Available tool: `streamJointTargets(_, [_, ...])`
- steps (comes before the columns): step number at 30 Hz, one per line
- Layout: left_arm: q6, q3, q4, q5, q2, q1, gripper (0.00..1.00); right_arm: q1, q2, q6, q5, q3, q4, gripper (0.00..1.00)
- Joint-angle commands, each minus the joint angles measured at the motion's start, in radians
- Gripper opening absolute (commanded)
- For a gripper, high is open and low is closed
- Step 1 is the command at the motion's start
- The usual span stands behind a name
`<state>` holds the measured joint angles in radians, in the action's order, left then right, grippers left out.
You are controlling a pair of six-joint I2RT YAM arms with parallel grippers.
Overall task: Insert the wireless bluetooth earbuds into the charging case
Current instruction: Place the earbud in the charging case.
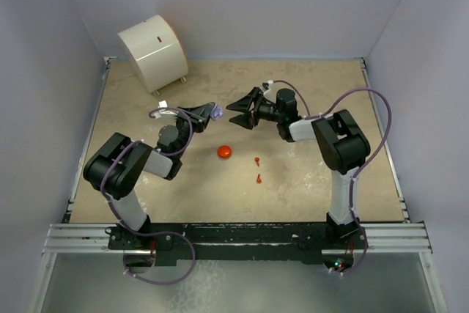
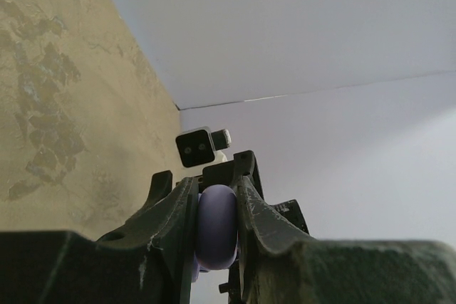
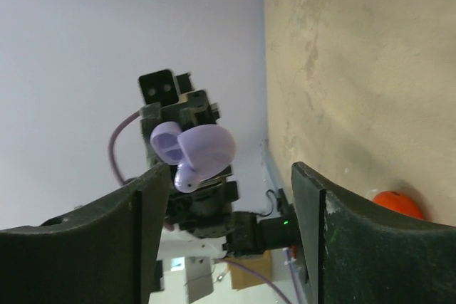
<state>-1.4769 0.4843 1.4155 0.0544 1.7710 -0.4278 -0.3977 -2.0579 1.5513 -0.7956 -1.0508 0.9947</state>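
Earbuds [image 1: 257,160], the two red-orange ones, are lying loose on the counter [image 1: 330,93] in the top view. They're toward the arm bases from the right end effector [image 1: 236,111] and not touching each other. The red case [image 1: 224,152] sits near them, roughly below the gap between the two end effectors. The left end effector [image 1: 210,113] is clamped on the lilac case [image 1: 217,113], held in the air tip-to-tip with the right one, close but apart. A white drum [image 1: 152,50] sits well behind the left one.

Left wrist: the lilac case [image 2: 216,227] is squeezed edge-on between the fingers [image 2: 171,226], with the other arm's camera [image 2: 196,146] dead ahead.

Right wrist: the right end effector [image 3: 229,176] is spread wide and holding nothing. The lilac case [image 3: 206,149] is straight ahead of it, and the lid looks flipped open. A little lilac nub hangs underneath, maybe an earbud, can't tell. The red case [image 3: 399,204] peeks past the right finger.

My guess on progress: the red pair hasn't gone in at all. I can't see the lilac pair clearly, so at best it's half done.
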Motion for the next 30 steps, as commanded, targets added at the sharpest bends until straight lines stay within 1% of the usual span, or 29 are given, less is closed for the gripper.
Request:
streamJointTargets(1, [-0.013,0.009,-0.157,0.048,-0.13,0.0,0.0,0.013,0.101,-0.283,0.092,-0.084,-0.186,0.72])
streamJointTargets(2, [-0.002,0.013,-0.242,0.055,-0.162,0.0,0.0,0.013,0.11,-0.358,0.124,-0.108,-0.256,0.73])
streamJointTargets(4, [0.008,0.01,-0.344,0.097,-0.222,0.0,0.0,0.012,0.145,-0.478,0.225,-0.128,-0.353,0.75])
streamJointTargets(7, [0.029,0.006,-0.454,0.123,-0.299,0.001,0.0,0.011,0.216,-0.574,0.308,-0.1,-0.397,0.76])
streamJointTargets(10, [0.023,-0.025,-0.497,0.154,-0.355,0.0,0.0,0.01,0.273,-0.713,0.474,-0.115,-0.536,0.77])
streamJointTargets(12, [0.019,-0.038,-0.508,0.167,-0.364,-0.001,0.0,-0.002,0.304,-0.806,0.554,-0.115,-0.606,0.77])
streamJointTargets(14, [0.014,-0.044,-0.506,0.173,-0.356,-0.003,0.0,-0.039,0.338,-0.912,0.691,-0.126,-0.68,0.82])
streamJointTargets(15, [0.009,-0.044,-0.5,0.178,-0.347,-0.003,0.0,-0.075,0.349,-0.943,0.766,-0.131,-0.715,0.88])
streamJointTargets(18, [-0.007,-0.04,-0.47,0.189,-0.312,-0.006,0.0,-0.159,0.372,-1.0,0.95,-0.13,-0.777,0.99])
streamJointTargets(20, [-0.014,-0.028,-0.452,0.191,-0.288,-0.009,0.0,-0.205,0.382,-1.009,1.038,-0.118,-0.799,1.0])
streamJointTargets(21, [-0.016,-0.02,-0.444,0.193,-0.276,-0.01,0.0,-0.217,0.388,-1.012,1.057,-0.104,-0.797,1.0])
streamJointTargets(26, [-0.018,-0.001,-0.426,0.202,-0.239,-0.024,0.0,-0.264,0.438,-1.026,1.129,-0.021,-0.762,1.0])
streamJointTargets(30, [-0.017,0.003,-0.413,0.207,-0.223,-0.029,0.0,-0.293,0.445,-1.049,1.161,-0.003,-0.771,1.0])
